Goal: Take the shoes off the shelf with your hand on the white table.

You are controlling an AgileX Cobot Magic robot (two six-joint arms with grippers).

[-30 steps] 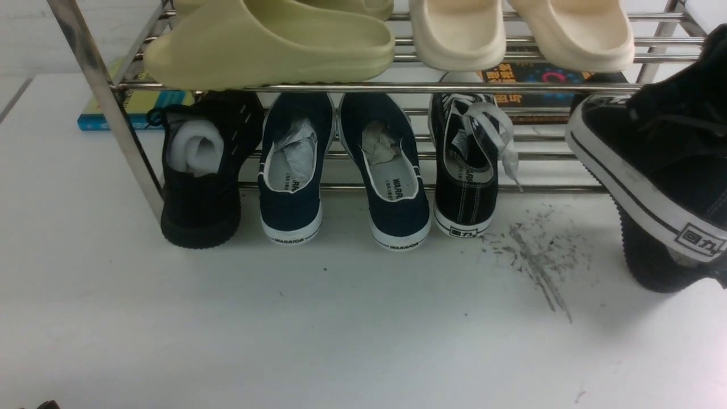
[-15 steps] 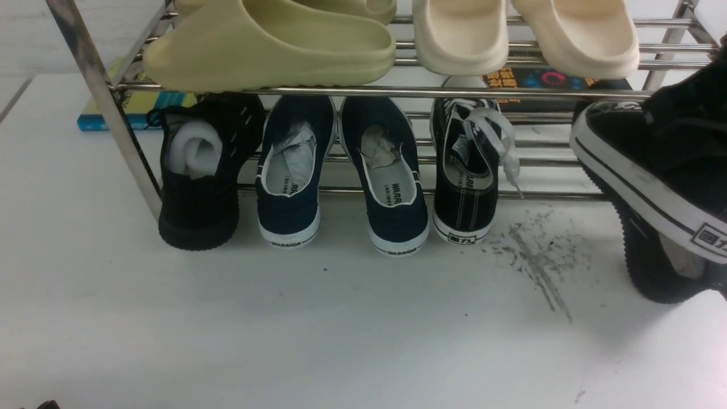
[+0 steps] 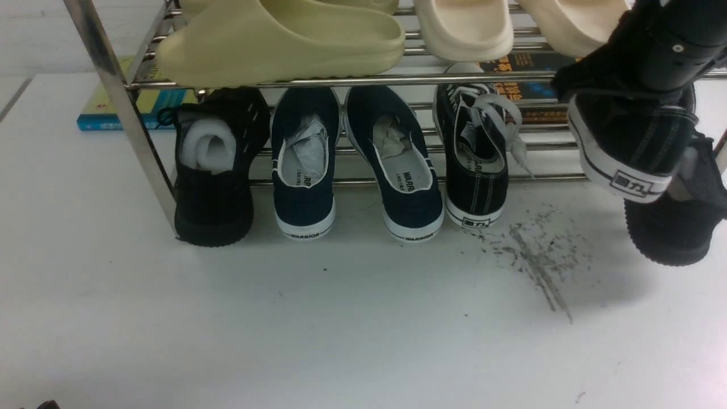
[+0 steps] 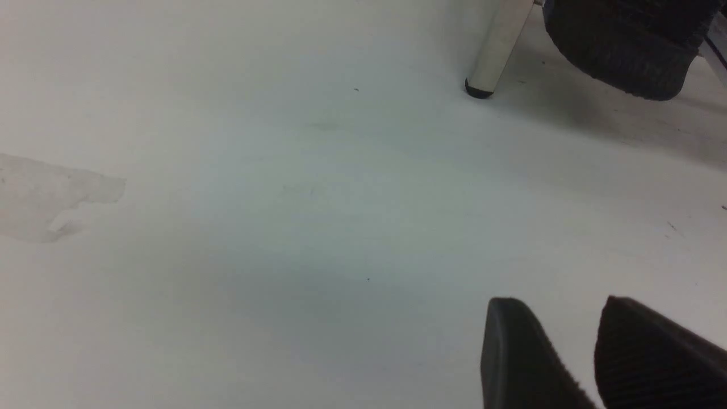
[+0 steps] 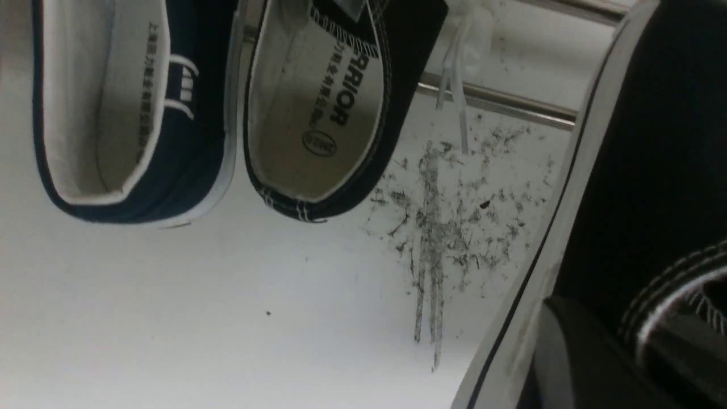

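Right gripper (image 3: pixel 653 76) came down from the top right corner of the front view, shut on a black canvas sneaker (image 3: pixel 625 142) and holding it in the air, heel with its white logo patch toward the camera, at the right end of the shelf (image 3: pixel 341 84). That view hid the fingertips behind the shoe. Only the right wrist view showed the grip (image 5: pixel 630 352): one dark finger (image 5: pixel 573 363) outside the white-edged sole and another inside, with the white-stitched collar of the held shoe (image 5: pixel 653 170) pinched between them.

Its mate (image 3: pixel 474 165) stood on the lower tier, heel out over the white table (image 3: pixel 341 329), white laces trailing down — just beside the navy slip-on (image 3: pixel 406 170). The wrist view looked into the mate's printed insole (image 5: pixel 324 113); the front view did too.

Dark scuff streaks (image 3: pixel 539 267) marked the table between the mate and the held shoe. An all-black knit sneaker (image 3: pixel 670 233) sat below and behind the held one.

The left gripper (image 4: pixel 585 369) was out of the front view; its own camera showed two ribbed black fingers (image 4: pixel 522 358) slightly apart, empty, over bare table near a shelf post (image 4: pixel 500 45).
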